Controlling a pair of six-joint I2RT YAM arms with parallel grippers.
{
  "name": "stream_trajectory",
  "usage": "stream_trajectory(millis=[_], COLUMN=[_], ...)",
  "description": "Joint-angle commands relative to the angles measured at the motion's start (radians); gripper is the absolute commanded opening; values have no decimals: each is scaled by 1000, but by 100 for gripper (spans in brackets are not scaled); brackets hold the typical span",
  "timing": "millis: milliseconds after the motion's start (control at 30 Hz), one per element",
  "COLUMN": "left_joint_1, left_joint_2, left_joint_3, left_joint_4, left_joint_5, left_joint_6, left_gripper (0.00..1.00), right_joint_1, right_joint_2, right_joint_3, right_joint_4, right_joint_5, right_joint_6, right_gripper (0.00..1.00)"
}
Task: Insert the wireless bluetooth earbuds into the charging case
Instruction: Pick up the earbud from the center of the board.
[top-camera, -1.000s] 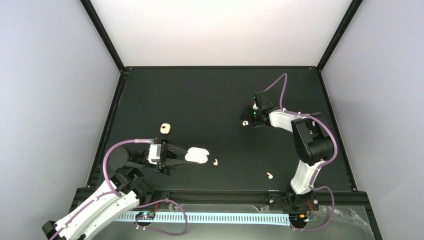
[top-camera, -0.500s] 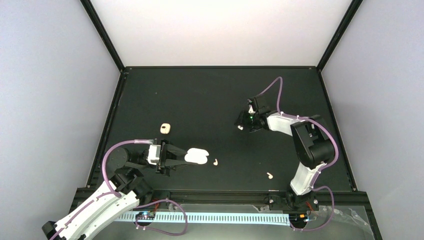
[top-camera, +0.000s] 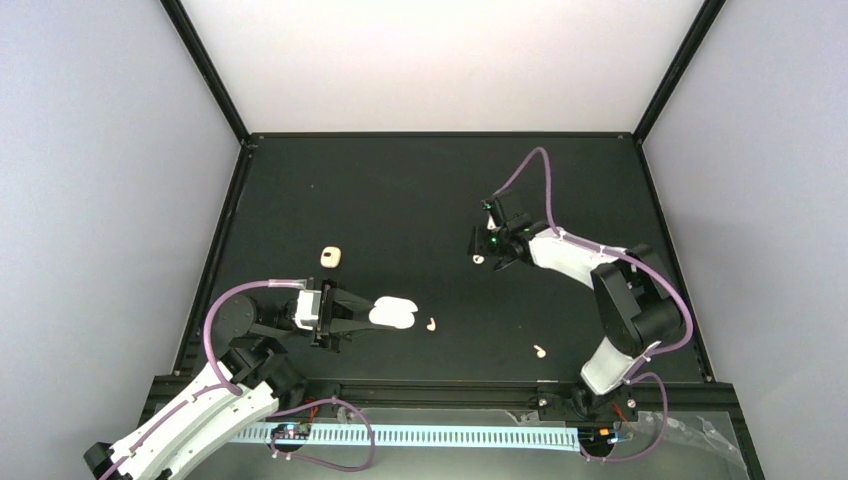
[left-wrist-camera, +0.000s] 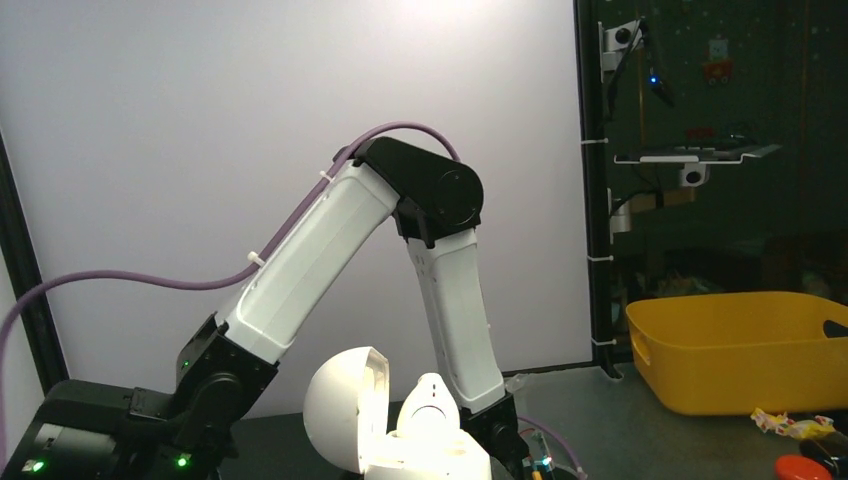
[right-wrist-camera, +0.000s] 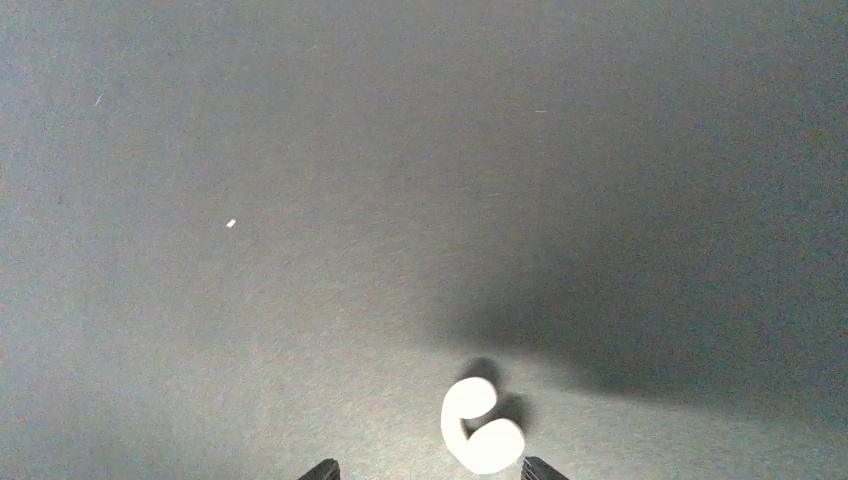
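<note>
Top view, L to R. Toward L side of black worktop (top-camera: 400, 180): peach-tan lump (top-camera: 331, 256), alone, well apart from all else. Nearer the bases: L gripper (top-camera: 371, 313), jaws closed on L end of charging case (top-camera: 395, 313); in L wrist view, lid (left-wrist-camera: 345, 405) hinged open and a rounded white form seated in the case body; earbud or moulding, cannot tell. Bkgd of same view: R arm (left-wrist-camera: 440, 290) and yellow bin (left-wrist-camera: 740, 350). Just R of case, apart from it, on worktop: near earbud (top-camera: 431, 324). Centre-R: far earbud (top-camera: 478, 259) flat on worktop, at the tips of R gripper (top-camera: 487, 250); in R wrist view, far earbud (right-wrist-camera: 482, 428) curled, w/ shadow beside it, lying between the two tips of R gripper (right-wrist-camera: 428, 470); jaws open, one tip each side, neither seen touching it; only the tips visible at bottom edge. Further R, close to worktop's near edge: third earbud (top-camera: 540, 351), alone, well apart from both grippers.
</note>
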Motion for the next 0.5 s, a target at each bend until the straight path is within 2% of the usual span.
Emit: stream_trajectory(millis=[0, 467], left_joint_1=[-3, -2], left_joint_2=[-14, -20], left_joint_3=[5, 5], left_joint_4=[4, -2], left_joint_5=[13, 13], left_joint_6=[15, 17], left_gripper=[2, 2], right_joint_1=[79, 92], right_joint_2=[-20, 104], right_joint_3=[56, 157], right_joint_4=[-78, -126], right_joint_5=[137, 73], right_joint_6=[-139, -205], right_gripper=[47, 43])
